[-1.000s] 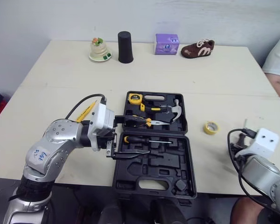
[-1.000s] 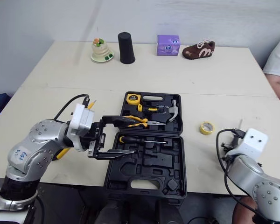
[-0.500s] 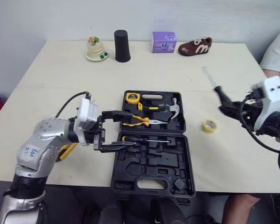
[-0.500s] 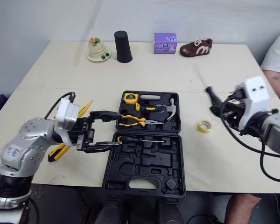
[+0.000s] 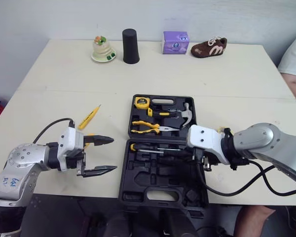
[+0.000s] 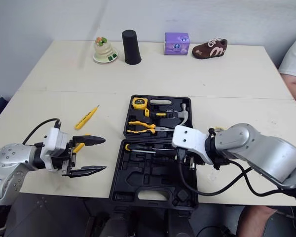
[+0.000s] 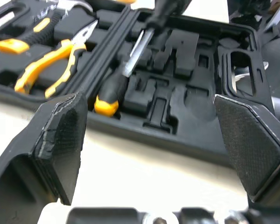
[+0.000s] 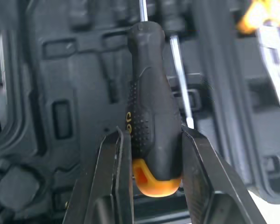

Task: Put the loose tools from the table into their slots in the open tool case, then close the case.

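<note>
The right gripper point(image 8: 152, 135) is clamped on one black-handled screwdriver point(image 8: 154, 107) with an orange butt, both fingers pressed against the handle. It holds it over the near half of the open tool case point(image 5: 163, 193), the shaft lying alongside that of a second screwdriver point(image 5: 142, 147), yellow and black, which sits in its slot along the far side of that half. Whether the held one touches the case I cannot tell. The left gripper point(image 5: 100, 155) hangs over the near-left part of the table, just off the case's left side, its two fingers spread wide with nothing between them. The far half of the case carries one tape measure point(image 5: 141, 102) in its far-left corner, one pair of pliers point(image 5: 147, 129) with yellow grips along its near side, and one hammer point(image 5: 186, 112) at its right. One yellow pen-shaped tool point(image 5: 89, 117) lies loose on the table to the left of the case, well apart from it. Four things stand in a row along the far edge: a small figurine point(image 5: 102, 48), a black cup point(image 5: 130, 46), a purple box point(image 5: 176, 42) and a brown shoe point(image 5: 208, 48). A person's sleeve point(image 5: 295, 57) shows past the right edge.
</note>
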